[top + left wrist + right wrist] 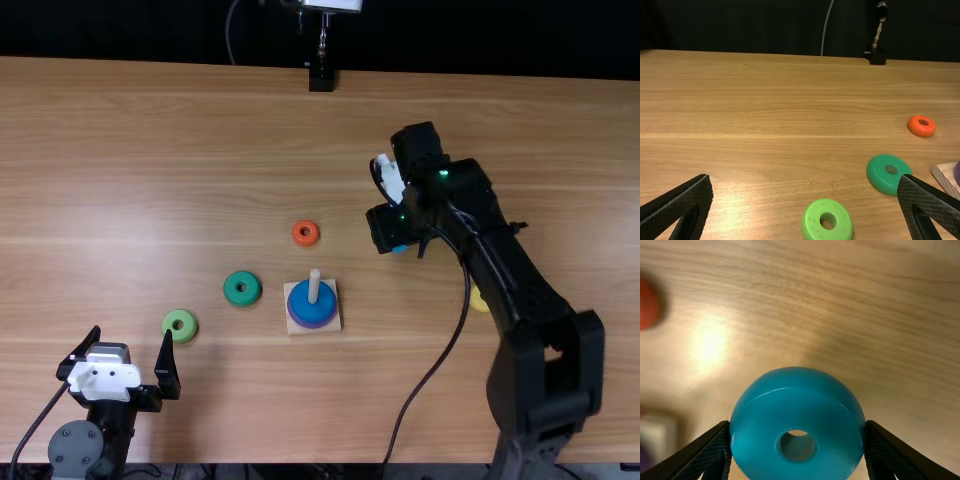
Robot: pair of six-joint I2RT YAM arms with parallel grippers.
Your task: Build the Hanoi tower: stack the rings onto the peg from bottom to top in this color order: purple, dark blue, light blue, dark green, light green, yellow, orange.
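**A:** Running this remotely, so sanity check me. What's the right tool [798, 425] got?

**B:** Clamped on the light blue ring [798, 412], fingers across its outer wall. From the top view it's to the right of the peg [314, 286] and a bit farther out. The left tool [804, 179] sits near left, fingers apart, nothing between them.

**A:** Cool. What's gonna bite me?

**B:** Centring, I reckon. The arm hides most of the ring from above, so if I judge the hole badly, its rim lands on the peg tip and the ring tips or twists out of the grip. Coming in too low could clip the peg sideways and shove the base [334, 327]. Open up off-centre and it might hang crooked above the dark blue ring [310, 308].

**A:** And which way's it facing?

**B:** One flat face looks at the right wrist camera, hole running away toward the tabletop [150, 150], so roughly upright imo. Can't tell the exact tilt. It's round, so no long axis across the face; the hole's axis is what has to match the peg's, which stands upright.
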